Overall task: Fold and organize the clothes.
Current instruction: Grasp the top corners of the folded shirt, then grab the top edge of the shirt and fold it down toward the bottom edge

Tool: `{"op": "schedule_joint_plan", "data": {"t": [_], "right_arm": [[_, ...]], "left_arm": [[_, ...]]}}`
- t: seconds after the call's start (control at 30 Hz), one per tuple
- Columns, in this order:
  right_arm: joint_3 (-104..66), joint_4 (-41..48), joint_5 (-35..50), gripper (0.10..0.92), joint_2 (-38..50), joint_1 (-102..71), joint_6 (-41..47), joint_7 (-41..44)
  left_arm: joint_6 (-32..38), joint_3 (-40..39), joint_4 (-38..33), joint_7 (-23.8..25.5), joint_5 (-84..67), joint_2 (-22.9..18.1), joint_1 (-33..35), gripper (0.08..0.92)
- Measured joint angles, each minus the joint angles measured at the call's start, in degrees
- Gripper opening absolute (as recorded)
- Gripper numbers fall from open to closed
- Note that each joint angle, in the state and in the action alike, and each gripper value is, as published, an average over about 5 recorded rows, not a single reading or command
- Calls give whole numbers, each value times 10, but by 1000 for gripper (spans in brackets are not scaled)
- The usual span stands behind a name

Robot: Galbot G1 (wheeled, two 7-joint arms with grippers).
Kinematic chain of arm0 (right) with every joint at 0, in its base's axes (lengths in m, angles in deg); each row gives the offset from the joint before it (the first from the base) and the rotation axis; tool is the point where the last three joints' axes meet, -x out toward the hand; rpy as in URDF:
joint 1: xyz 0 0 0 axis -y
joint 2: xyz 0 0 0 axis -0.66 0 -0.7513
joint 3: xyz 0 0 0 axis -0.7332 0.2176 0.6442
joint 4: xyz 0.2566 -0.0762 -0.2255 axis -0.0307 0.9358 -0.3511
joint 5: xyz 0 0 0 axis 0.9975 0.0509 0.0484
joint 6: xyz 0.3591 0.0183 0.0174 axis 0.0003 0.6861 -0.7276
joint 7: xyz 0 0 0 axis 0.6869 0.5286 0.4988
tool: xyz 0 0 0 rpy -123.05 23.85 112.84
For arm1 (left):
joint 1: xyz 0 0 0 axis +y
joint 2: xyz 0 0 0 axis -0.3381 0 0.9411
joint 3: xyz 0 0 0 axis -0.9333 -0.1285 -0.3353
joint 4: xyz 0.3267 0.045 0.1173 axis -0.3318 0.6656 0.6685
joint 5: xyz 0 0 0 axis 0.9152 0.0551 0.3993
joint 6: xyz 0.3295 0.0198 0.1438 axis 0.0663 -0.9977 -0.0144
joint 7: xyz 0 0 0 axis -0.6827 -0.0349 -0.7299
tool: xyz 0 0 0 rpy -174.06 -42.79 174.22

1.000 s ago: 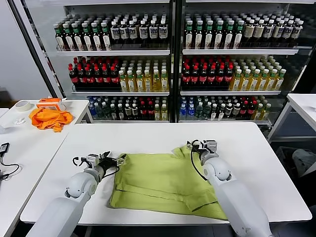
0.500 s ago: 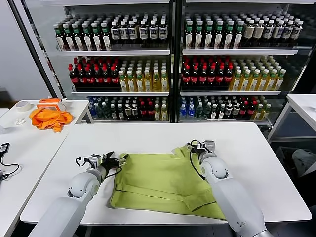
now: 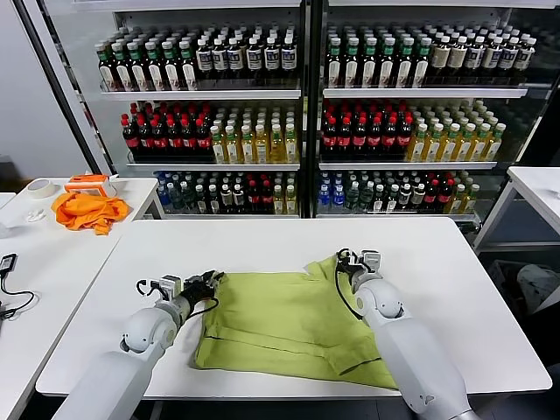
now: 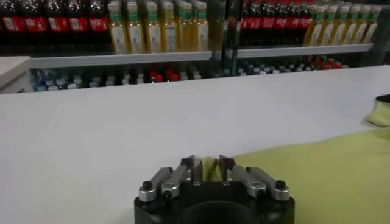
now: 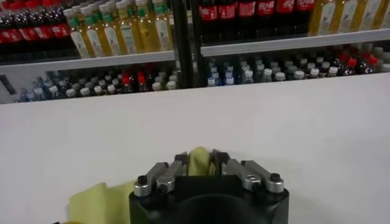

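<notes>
1. Biggest first: the white desk (image 3: 262, 241), its near edge partly cut off by both robot arms. The drinks shelves (image 3: 302, 92) behind it run off the top of the head view; the bottle labels are too small to read, and only red labels with white script, not legible, show on the dark bottles in the wrist views.
2. The lime T-shirt (image 3: 289, 319) lies folded on the near half of the desk, roughly midway between the left and right edges. Its near right corner is hidden under the right forearm, and only plain green cloth shows.
3. The left gripper (image 3: 208, 280) sits low at the shirt's far left corner. In the left wrist view the left gripper (image 4: 208, 170) has its fingers drawn narrow on a fold of green cloth.
4. The right gripper (image 3: 343, 262) is at the shirt's far right corner, which is lifted in a small peak. In the right wrist view the right gripper (image 5: 201, 164) is closed narrow, pinching a tuft of the cloth.
5. On the side table beyond the desk's left edge lies an orange cloth (image 3: 86, 210), with a roll of tape (image 3: 38, 186) nearby.
</notes>
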Motion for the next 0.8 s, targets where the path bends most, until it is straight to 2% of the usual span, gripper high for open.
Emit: {"op": "schedule_joint_plan", "data": {"t": [0.1, 0.27, 0.8], "right_arm": [[-2, -4, 1, 130, 1, -2, -5, 1], [-7, -20, 7, 104, 5, -8, -7, -5], [-40, -212, 30, 104, 65, -106, 22, -44]], "left_arm": [[3, 1, -1, 4, 2, -3, 3, 187], [13, 3, -2, 7, 2, -3, 4, 90], [48, 32, -80, -4, -42, 26, 60, 84]]}}
